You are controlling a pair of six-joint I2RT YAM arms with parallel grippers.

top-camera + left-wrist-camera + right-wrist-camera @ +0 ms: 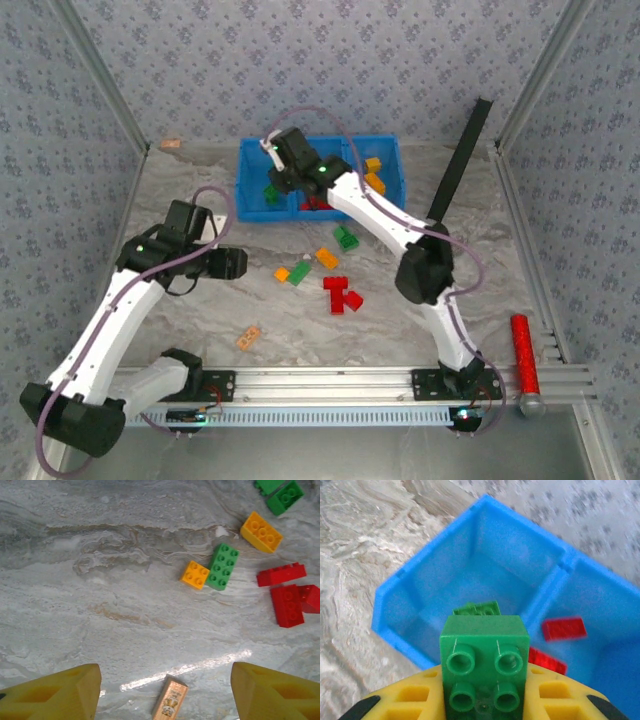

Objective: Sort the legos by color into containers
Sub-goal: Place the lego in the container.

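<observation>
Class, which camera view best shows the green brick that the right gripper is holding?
The right wrist view: the green brick sits large and sharp in the right gripper, studs facing the camera, above the blue bin. In the top external view the right arm covers it; I cannot pick it out.

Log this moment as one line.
right gripper: shut on green brick, over blue bin | left gripper: open, empty, above table | loose bricks: on table
</observation>
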